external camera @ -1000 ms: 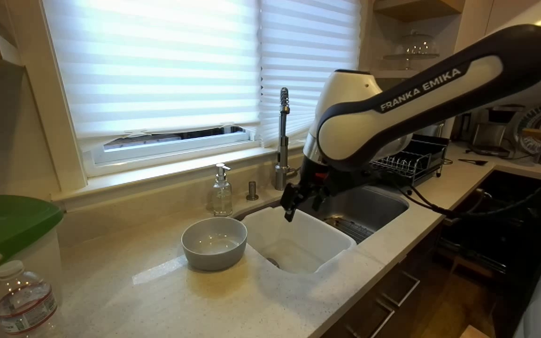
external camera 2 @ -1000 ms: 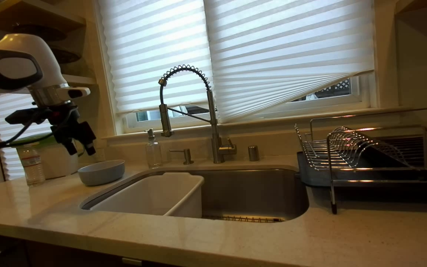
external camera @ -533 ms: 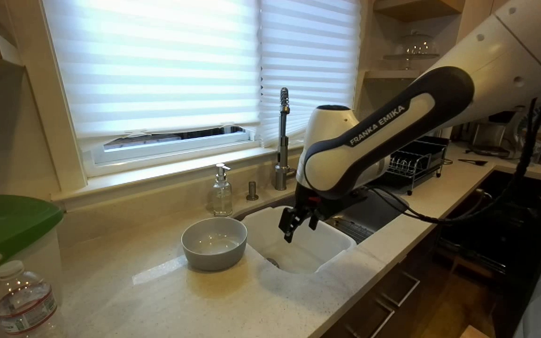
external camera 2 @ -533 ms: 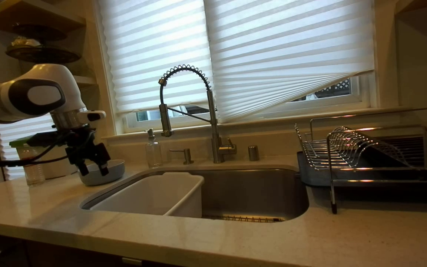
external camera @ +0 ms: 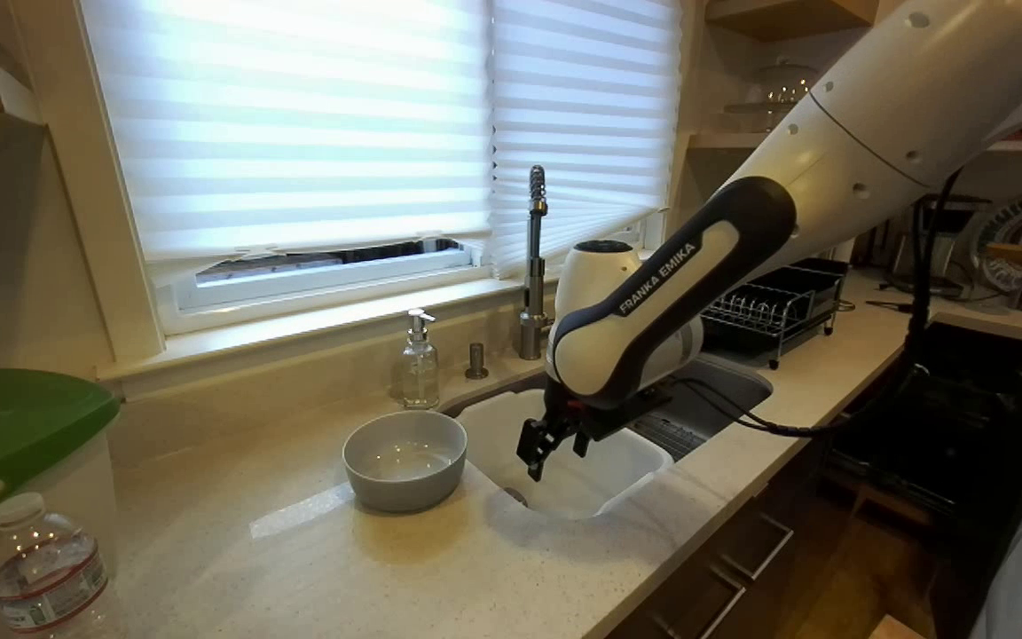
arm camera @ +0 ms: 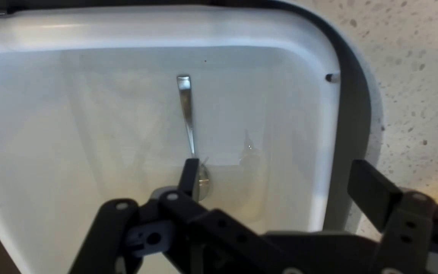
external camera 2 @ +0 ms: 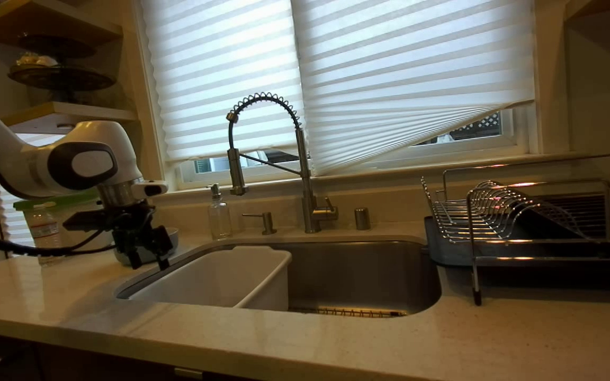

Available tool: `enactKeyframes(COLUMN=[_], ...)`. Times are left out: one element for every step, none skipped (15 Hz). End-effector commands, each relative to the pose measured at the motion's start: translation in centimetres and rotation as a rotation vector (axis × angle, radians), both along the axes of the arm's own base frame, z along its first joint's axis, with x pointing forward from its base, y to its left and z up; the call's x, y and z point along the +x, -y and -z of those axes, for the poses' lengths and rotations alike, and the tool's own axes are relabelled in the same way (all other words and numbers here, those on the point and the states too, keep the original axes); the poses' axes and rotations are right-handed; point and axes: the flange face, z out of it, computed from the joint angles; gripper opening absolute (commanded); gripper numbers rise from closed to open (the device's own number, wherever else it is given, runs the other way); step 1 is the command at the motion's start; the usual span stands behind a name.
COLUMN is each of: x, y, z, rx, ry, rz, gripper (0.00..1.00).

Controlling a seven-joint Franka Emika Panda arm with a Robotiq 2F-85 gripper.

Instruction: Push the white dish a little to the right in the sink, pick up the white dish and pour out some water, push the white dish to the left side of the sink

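The arm (external camera: 680,297) slopes down from the upper right in an exterior view and bends at the wrist, so that the gripper (external camera: 557,458) points downward at one side of the white tub (external camera 2: 231,275). Its fingers (arm camera: 375,196) stand wide apart: in the wrist view, one shows over the tub's inside, its mate over the counter (external camera: 298,568) beyond the rim. The tub stands upright in the sink (external camera 2: 363,275), at the end near the bowl (external camera: 403,486). The wrist view also shows a spoon (arm camera: 186,110) on the tub's floor, its rounded end partly behind a finger; an exterior view that takes in the whole arch of the faucet (external camera 2: 305,180) hides that floor behind the counter's front edge. The tub is smooth, with rounded corners; the sink's inside is grey metal; the counter is pale, flecked with dark specks. The bowl is round and grey, the dish rack (external camera 2: 525,241) shiny wire.
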Motion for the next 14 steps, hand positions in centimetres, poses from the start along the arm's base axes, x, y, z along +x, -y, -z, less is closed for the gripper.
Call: enactKeyframes(x=[0.2, 0.3, 0.3, 1.0, 1.4, 1.6, 1.9, 2.2, 2.5, 2.8, 3.1, 3.4, 3.7, 4.0], y=[0.0, 0.0, 0.0, -0.2, -0.4, -0.7, -0.8, -0.7, -0.6, -0.4, -0.2, 0.0, 0.2, 0.4], z=[0.0, 0.0, 0.0, 0.5, 1.1, 1.5, 1.8, 2.3, 2.7, 3.1, 3.4, 3.7, 4.0, 4.3], rx=[0.0, 0.001, 0.001, 0.03, 0.061, 0.093, 0.112, 0.135, 0.144, 0.153, 0.159, 0.165, 0.173, 0.18], ry=[-0.002, -0.001, 0.0, -0.005, -0.012, -0.024, -0.028, -0.037, -0.04, -0.042, -0.041, -0.042, -0.042, -0.041], rz=[0.0, 0.001, 0.001, -0.001, 0.0, -0.009, -0.01, -0.013, -0.015, -0.02, -0.023, -0.021, -0.019, -0.019], gripper=[1.0, 1.0, 1.0, 1.0, 1.0, 1.0, 1.0, 1.0, 1.0, 1.0, 1.0, 1.0, 1.0, 1.0])
